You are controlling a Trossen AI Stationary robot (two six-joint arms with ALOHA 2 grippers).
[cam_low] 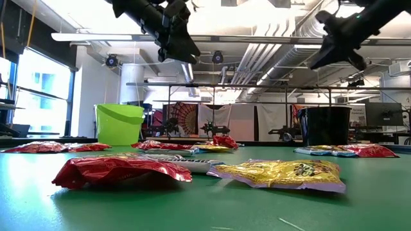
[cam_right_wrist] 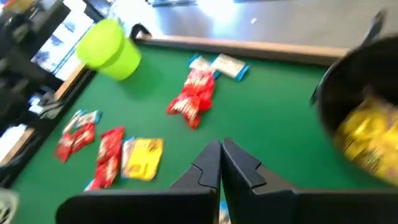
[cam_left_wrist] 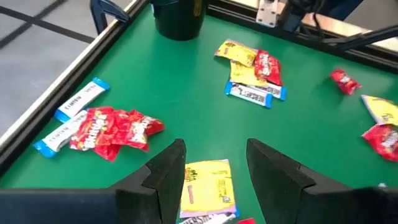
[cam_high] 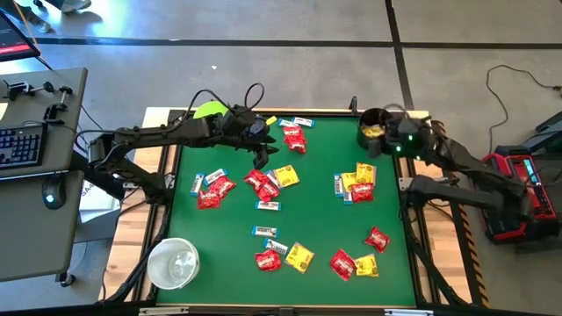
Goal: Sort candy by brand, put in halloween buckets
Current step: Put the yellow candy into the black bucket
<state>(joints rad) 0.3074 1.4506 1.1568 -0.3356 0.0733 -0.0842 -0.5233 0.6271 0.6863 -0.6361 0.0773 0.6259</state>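
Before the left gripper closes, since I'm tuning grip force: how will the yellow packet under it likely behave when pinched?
The yellow packet lies flat between the open left gripper's fingers, so it probably is light and thin. Its crinkled foil-like wrap, seen on the low view's yellow piece, suggests it would flop and crumple rather than stay stiff. On the smooth green table it may slide if pushed.

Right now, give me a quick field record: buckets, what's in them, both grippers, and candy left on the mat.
green bucket: far left corner, contents hidden
black bucket: far right corner, yellow packets inside
white bucket: near left corner, looks empty
left gripper: open, empty, above a yellow packet mid-mat
right gripper: shut, empty, beside the black bucket
mat: red, yellow and white-and-blue pieces unsorted
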